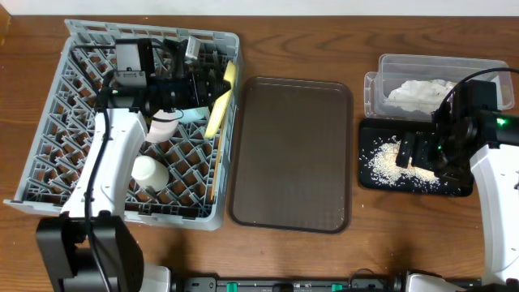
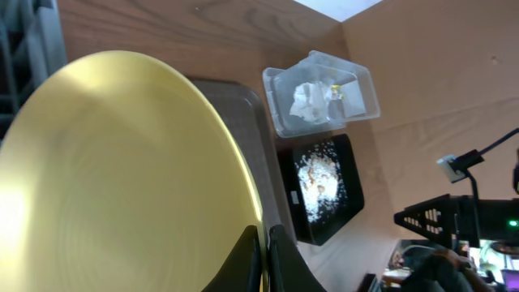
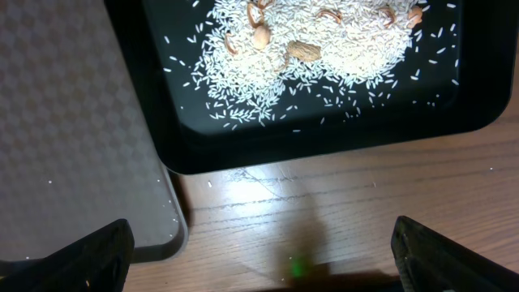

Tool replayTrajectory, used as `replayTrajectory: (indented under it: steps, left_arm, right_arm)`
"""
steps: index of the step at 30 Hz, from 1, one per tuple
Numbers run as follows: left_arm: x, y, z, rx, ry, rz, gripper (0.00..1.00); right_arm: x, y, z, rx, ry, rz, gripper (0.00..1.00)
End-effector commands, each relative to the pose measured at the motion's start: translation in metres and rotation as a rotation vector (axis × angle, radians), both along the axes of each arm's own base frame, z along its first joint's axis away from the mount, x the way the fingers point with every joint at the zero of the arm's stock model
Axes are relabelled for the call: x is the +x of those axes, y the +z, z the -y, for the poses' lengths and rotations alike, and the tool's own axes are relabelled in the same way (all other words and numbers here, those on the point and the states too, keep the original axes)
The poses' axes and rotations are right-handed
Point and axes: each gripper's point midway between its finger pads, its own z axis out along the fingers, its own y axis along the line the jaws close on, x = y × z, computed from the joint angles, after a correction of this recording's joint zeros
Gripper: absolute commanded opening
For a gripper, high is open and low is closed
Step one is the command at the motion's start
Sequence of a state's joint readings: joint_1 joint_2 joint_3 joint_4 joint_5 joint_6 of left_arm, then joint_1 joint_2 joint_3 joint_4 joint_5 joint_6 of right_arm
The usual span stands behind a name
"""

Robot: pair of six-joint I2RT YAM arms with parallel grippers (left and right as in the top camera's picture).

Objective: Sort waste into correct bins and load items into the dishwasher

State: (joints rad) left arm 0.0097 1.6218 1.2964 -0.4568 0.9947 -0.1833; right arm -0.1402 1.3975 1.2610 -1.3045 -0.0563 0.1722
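Pale-yellow plate in closed left gripper

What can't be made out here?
- Overhead: the left arm hides most of the light-blue bowl.
- Left wrist: the pale-yellow plate hides most of the dish rack.
- Left wrist: items in the clear tub are too small to identify.
- Right wrist: the frame's top edge cuts off the black tray.

Robotics laboratory bench staged as a kitchen, wood-grain counter, grey dish rack at 9 o'clock, clear tub and black tray at 3 o'clock, left arm and right arm rising from 6 o'clock.
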Motion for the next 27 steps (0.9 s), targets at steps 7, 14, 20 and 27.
replayTrajectory:
  steps: [7,14,20,27]
  left_arm:
    - [0.015,-0.029,-0.033,0.192,0.175,-0.051,0.61]
    - [0.011,-0.021,-0.066,0.346,0.301,-0.021,0.80]
    - [-0.025,0.014,-0.091,0.488,0.400,0.024,0.84]
    - [-0.102,-0.036,-0.125,0.723,0.441,-0.328,0.89]
  right_arm:
    - [0.000,0.004,0.002,0.003,-0.015,0.016,0.99]
    - [0.003,0.005,0.002,0.002,-0.015,0.028,0.99]
    - [0.042,0.018,-0.026,0.139,0.096,0.208,0.99]
    - [0.079,0.032,-0.059,0.078,0.313,0.375,0.99]
